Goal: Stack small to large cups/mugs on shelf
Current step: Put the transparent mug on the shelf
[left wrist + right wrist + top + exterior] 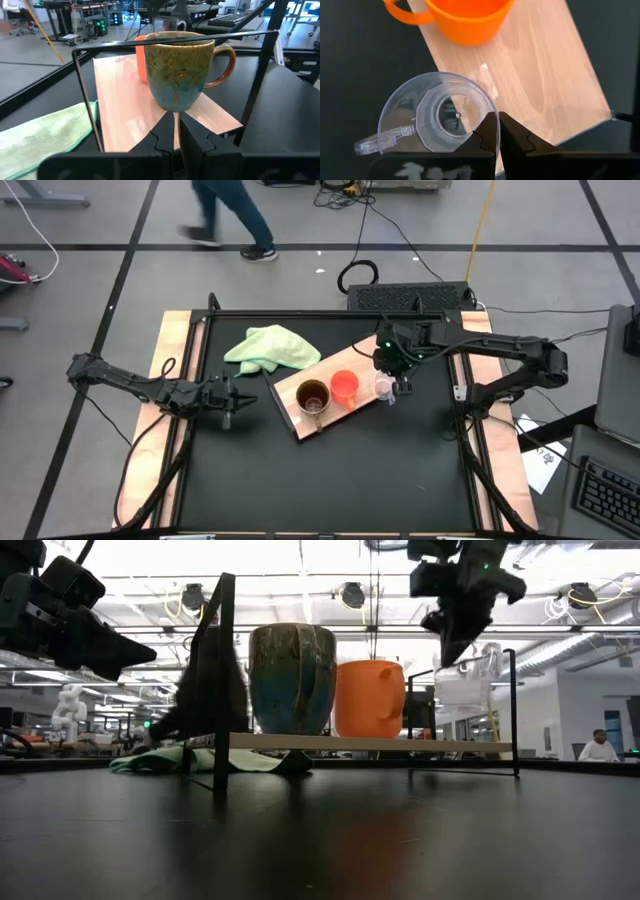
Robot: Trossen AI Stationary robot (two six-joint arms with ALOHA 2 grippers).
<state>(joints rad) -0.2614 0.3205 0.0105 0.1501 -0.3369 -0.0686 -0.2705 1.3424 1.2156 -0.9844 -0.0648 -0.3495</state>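
Observation:
The light-wood shelf (330, 412) lies aslant at the table's middle. On it stand the tan-brown mug (312, 396) and the orange cup (344, 387). My right gripper (390, 375) is shut on the small clear glass cup (462, 675), above the shelf's right end. In the right wrist view the clear cup (437, 112) shows from above, part over the board and part over the black table. My left gripper (232, 398) is shut and empty, left of the shelf. Its fingers (176, 131) point at the mug (182, 67) without touching it. My right gripper pinches the clear cup's wall at the rim (487, 114), on the side opposite its handle (380, 142). One finger seems inside and one outside. The fingers come from above, pointing down. The cup hangs upright, mouth up, lifted clear of the shelf.
A pale green cloth (270, 347) lies crumpled behind the shelf's left end. A thin black frame with upright posts (222, 680) borders the table. A person (230, 215) walks on the floor beyond the far edge.

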